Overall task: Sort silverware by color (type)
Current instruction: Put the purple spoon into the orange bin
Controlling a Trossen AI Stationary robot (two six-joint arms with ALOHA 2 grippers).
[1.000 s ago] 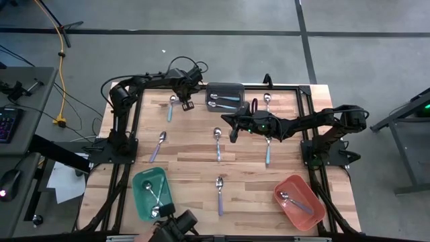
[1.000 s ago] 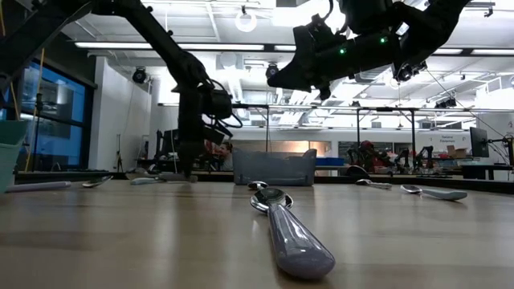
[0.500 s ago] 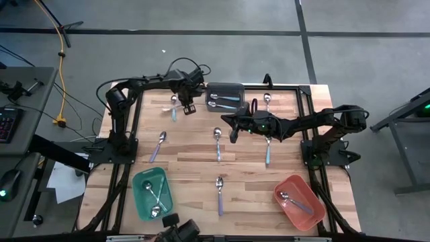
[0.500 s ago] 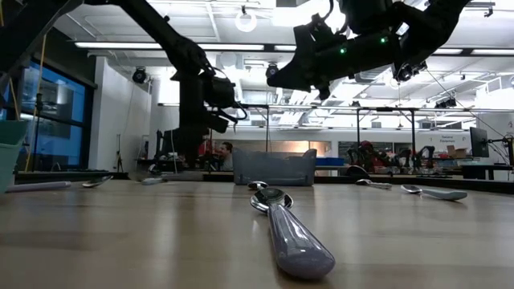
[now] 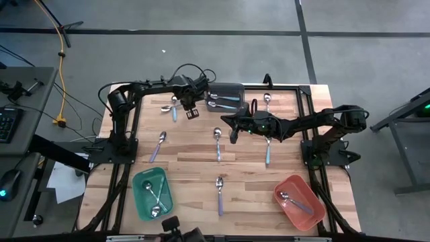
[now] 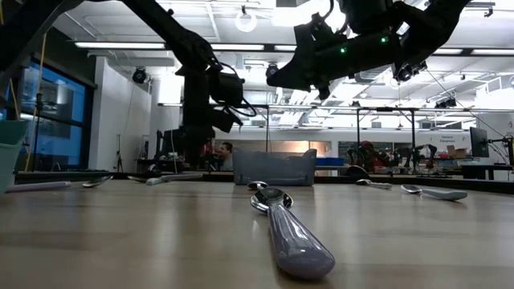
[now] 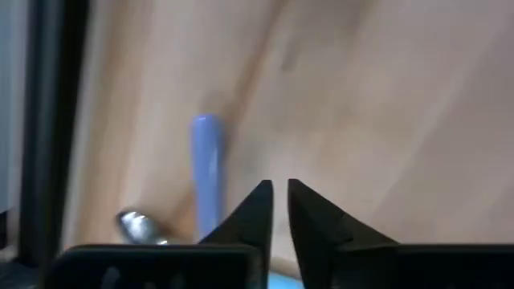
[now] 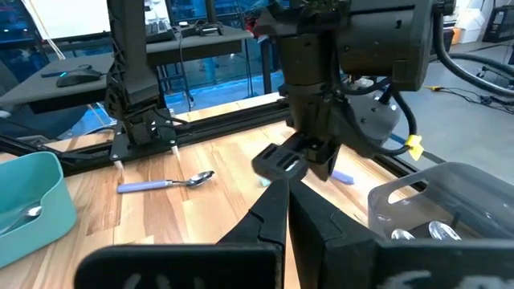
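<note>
My left gripper hovers above the table at the far side, just left of the dark grey bin. Its fingers are slightly open and empty. A blue-handled spoon lies flat on the wood beside it and also shows in the high view. My right gripper is raised over the table's middle, shut and empty. Other spoons lie flat on the table: a lavender one, a blue one, one near the front, a blue one and a silver one.
The green bin at the near left holds a few spoons. The red bin at the near right holds one. The dark grey bin holds a few. The right arm reaches across the table's middle. In the low view one spoon lies close to the camera.
My left gripper has risen and gone a little toward the table's near edge, with its fingers empty. The blue-handled spoon beside it has turned a little on the table. My right arm has kept still.
</note>
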